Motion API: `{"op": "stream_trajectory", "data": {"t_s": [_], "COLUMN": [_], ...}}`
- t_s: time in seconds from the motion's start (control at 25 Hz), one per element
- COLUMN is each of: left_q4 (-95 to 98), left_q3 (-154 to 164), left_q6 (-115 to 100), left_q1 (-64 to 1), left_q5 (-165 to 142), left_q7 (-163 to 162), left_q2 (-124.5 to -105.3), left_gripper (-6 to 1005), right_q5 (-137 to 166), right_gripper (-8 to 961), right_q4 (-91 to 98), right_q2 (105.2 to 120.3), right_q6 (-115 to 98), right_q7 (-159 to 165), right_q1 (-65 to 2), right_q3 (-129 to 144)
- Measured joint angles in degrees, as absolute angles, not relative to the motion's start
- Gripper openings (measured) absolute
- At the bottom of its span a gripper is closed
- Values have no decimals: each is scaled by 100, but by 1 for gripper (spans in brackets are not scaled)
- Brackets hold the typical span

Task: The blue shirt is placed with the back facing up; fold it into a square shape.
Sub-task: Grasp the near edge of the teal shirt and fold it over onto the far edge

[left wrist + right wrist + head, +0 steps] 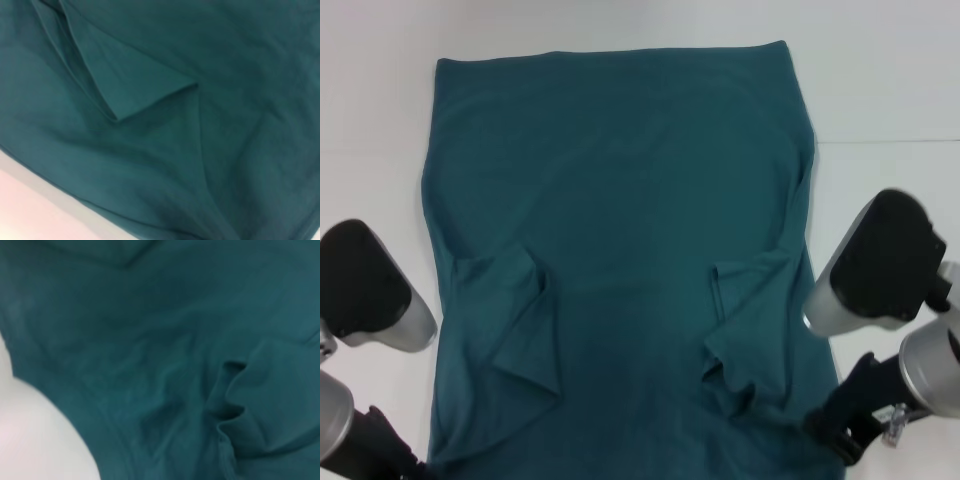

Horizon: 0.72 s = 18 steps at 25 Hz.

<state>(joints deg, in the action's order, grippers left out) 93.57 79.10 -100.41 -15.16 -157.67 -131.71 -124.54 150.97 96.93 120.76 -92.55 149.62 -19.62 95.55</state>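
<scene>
The white table (880,70) carries only the blue shirt (620,200); nothing lies on top of it. The left hand (380,450) sits at the lower left edge of the head view, the right hand (845,425) at the lower right, each beside a near corner of the cloth; whether either hand is open or closed on fabric cannot be told. The shirt is soft, matte, teal-blue knit, plain, lightly wrinkled. Both sleeves are folded inward, forming pointed flaps at lower centre-left and centre-right. It fills the middle of the frame as a near-rectangle. Its long axis runs top to bottom, straight hem at the upper edge.
</scene>
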Motion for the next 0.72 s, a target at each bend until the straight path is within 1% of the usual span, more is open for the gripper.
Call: {"op": "stream_trajectory", "data": {"t_s": [0.36, 0.72], "left_q4": [9616, 9287], "left_q3": [7502, 6918], "left_q6": [-10020, -9483], "left_q1": [-1607, -2175], "left_q5": [-15725, -15744], "left_q7": [-13168, -13098], "left_q2": [-12441, -12403], "left_gripper": [37, 37], "right_q5": [14803, 14745], "right_gripper": [13, 12], "right_q4": [9801, 9697], "right_q2": [12054, 12034], "right_q6": [-8824, -8235], "right_q7": [14690, 14501], "right_q1": [-2002, -2180], "right_q3": [8944, 8418]}}
